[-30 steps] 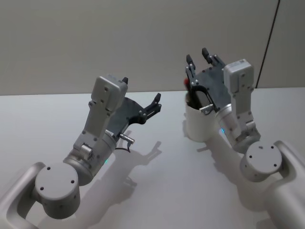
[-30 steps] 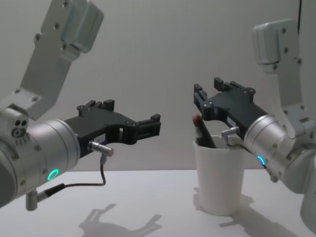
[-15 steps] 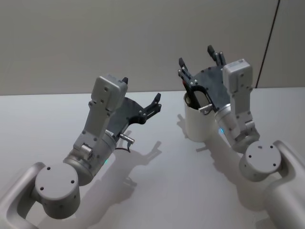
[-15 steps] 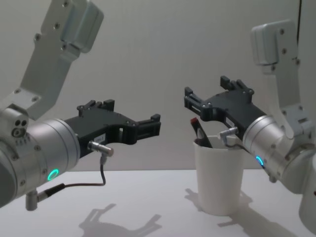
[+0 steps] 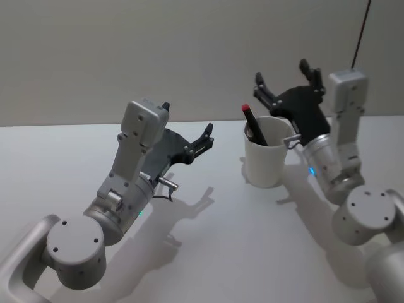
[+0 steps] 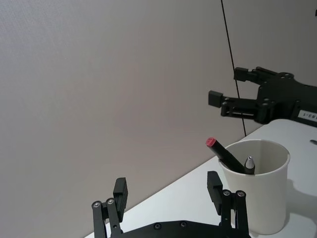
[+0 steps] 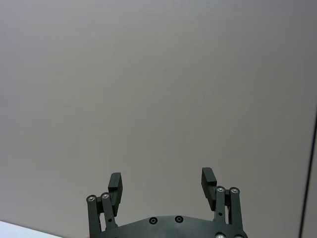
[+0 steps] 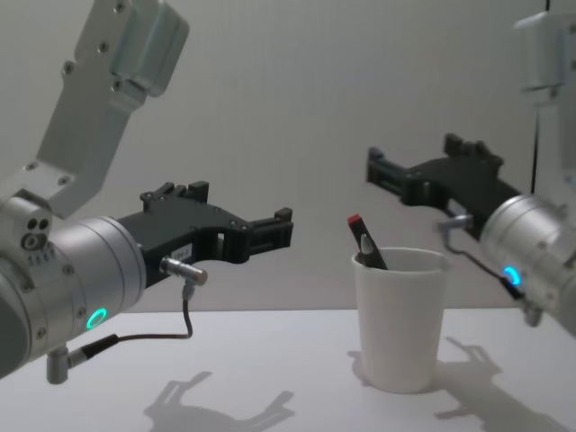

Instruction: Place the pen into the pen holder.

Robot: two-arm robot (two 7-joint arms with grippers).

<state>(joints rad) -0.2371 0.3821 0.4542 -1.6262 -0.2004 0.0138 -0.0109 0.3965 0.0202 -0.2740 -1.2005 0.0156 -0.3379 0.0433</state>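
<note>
In the head view, the white paper cup (image 5: 267, 153) that serves as the pen holder stands upright on the white table (image 5: 214, 252), right of centre. The pen (image 5: 254, 124), dark with a red cap end, stands inside it, leaning towards the robot's left so that the red end pokes out over the rim. The right gripper (image 5: 289, 81) hangs in the air above and just behind the cup, fingers spread wide and holding nothing, apart from both pen and cup. The left gripper (image 5: 187, 130) is raised over the table well to the left of the cup, its fingers parted and empty. The left wrist view looks past the left gripper's own spread fingers (image 6: 120, 191) to the cup (image 6: 257, 193), where the pen (image 6: 225, 155) leans against the inner wall beside a grey pointed tip (image 6: 249, 163), which shows just above the rim; the right gripper (image 6: 237, 95) floats higher up beyond the cup, clear of it. The right wrist view has the right gripper's fingers (image 7: 115, 186) set wide apart against a plain grey wall (image 7: 158, 89), with nothing between them. In the chest view, the cup (image 8: 400, 319) sits on the table with the pen (image 8: 364, 242) slanting out of it, red end uppermost; the right gripper (image 8: 423, 162) is above and a little to the right of the pen, open and not touching it, and the left gripper (image 8: 252, 220) hovers open to the left, level with the pen's top.
</note>
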